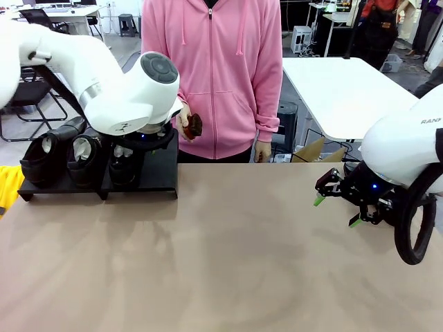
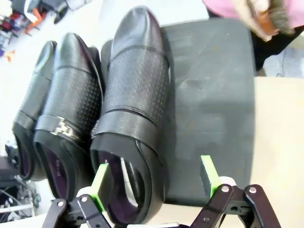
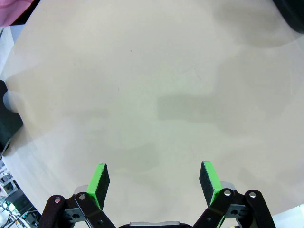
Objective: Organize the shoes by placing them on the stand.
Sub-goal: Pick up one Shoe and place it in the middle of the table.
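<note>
Three shoes (image 2: 133, 114) sit side by side on the stand (image 2: 209, 104), the left gripper (image 2: 156, 183) hanging above it with fingers (image 2: 101, 183) spread, one over the nearest shoe's opening. A careless dip could snag that shoe and drag it off the stand. Far from the stand, the right gripper (image 3: 154, 183) hovers open over bare worktop (image 3: 156, 85).

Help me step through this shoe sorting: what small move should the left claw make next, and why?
Probably lift straight up and away. The left claw is open, with one pad above the third shoe and nothing gripped; that shoe already rests on the stand beside two others, so it looks placed.
</note>
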`<state>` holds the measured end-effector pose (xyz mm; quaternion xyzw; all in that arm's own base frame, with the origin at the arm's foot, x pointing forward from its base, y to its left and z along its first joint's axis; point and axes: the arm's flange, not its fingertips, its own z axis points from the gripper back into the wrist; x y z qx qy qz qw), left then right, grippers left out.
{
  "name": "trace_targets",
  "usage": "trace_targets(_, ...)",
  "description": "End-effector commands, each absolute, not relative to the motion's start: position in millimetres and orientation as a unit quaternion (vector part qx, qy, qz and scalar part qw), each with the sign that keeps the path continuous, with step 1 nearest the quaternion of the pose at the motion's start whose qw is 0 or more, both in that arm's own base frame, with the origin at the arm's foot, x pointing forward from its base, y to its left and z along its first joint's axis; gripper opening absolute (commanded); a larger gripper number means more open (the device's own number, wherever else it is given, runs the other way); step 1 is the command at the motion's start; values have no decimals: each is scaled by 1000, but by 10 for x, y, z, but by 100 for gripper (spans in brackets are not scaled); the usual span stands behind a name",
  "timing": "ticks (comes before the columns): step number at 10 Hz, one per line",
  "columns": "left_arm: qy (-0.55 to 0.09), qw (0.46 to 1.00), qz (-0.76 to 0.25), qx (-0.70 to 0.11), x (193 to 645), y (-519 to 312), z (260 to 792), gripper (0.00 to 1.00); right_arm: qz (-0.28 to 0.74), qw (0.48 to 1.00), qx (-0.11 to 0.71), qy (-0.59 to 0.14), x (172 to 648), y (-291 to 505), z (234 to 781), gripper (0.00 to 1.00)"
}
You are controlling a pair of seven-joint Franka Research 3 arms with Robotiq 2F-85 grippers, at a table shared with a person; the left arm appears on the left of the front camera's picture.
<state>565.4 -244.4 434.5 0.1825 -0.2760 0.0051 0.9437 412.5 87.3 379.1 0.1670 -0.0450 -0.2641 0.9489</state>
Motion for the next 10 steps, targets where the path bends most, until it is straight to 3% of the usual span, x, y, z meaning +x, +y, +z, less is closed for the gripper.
trace_targets(1,-322,930,-10,174,5294,-2568,4666,93,-262,950,165,-49,4131,872,3795,100)
trace_targets(3,-351,924,-41,144,4943,-2835,4845,93,-262,950,165,-49,4131,872,3795,100)
trace_targets(4,-331,932,-71,128,4789,-2967,4909,93,-262,950,165,-49,4131,872,3795,100)
trace_targets(10,-128,972,-196,-13,4124,-3437,4790,93,-262,950,165,-49,4131,872,3795,100)
